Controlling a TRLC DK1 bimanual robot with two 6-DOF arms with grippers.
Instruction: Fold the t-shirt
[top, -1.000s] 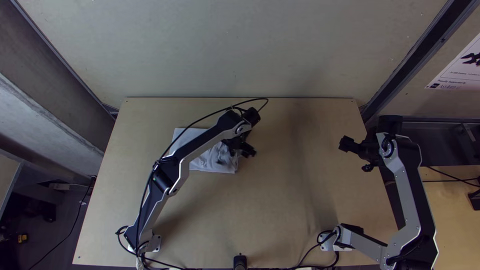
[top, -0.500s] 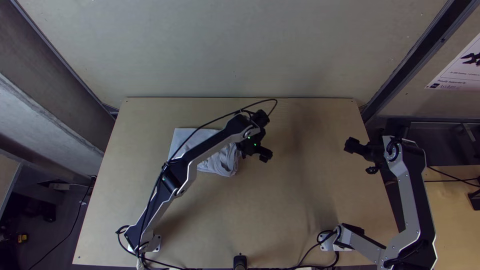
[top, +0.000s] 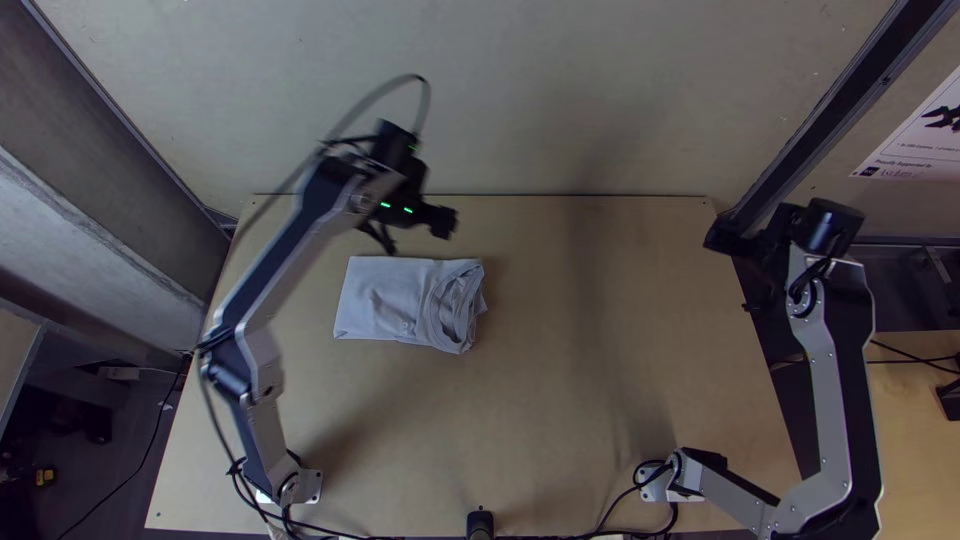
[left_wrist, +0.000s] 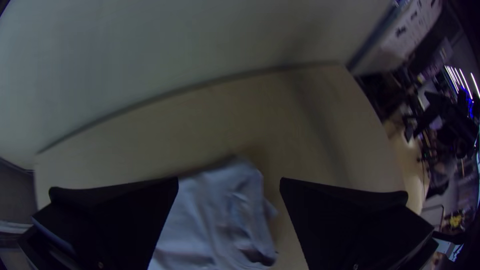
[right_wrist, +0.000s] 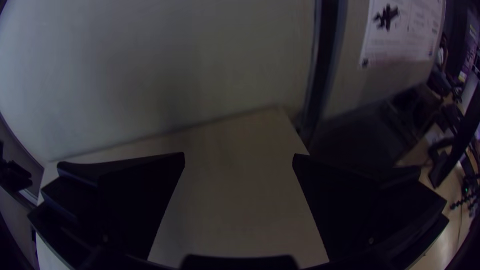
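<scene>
okay, i had the left gripper (left_wrist: 229, 181) spread, upper left, presumably clear so the folded t-shirt (top: 385, 303) could lie undisturbed left of centre; the right gripper (right_wrist: 239, 156) hung spread far right, likely leaving room.

**Three views, muted light**

Top view: table (top: 540, 400) softly lit; faint shadow (top: 592, 300) right of centre; left arm (top: 280, 265) and cable (top: 378, 97) motion-smeared (cable worst). Left wrist view: blurred background, table edge bowed, strip lights (left_wrist: 465, 82) glaring upper right. Right wrist view: dimmer, dark corners.
</scene>
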